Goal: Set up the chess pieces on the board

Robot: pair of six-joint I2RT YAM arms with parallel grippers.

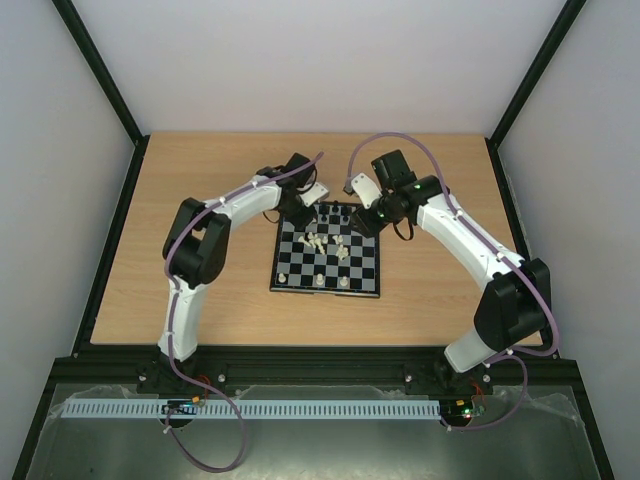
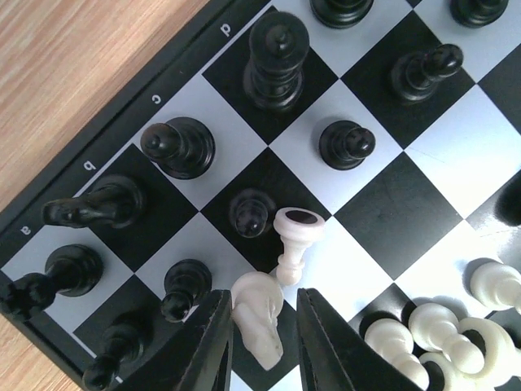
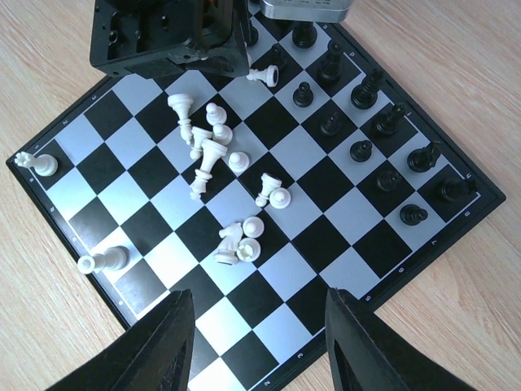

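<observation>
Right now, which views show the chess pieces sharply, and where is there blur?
Left wrist view: black pieces sharp, left claw slightly blurred. Right wrist view: board sharp, right claw out of focus. Top external view: evenly lit, pieces too small to tell apart.

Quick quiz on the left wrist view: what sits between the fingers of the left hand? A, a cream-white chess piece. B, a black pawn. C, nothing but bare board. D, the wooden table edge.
A: a cream-white chess piece lies in the gap between the two fingers of the left hand, over the black and pale checkered chessboard.
</observation>
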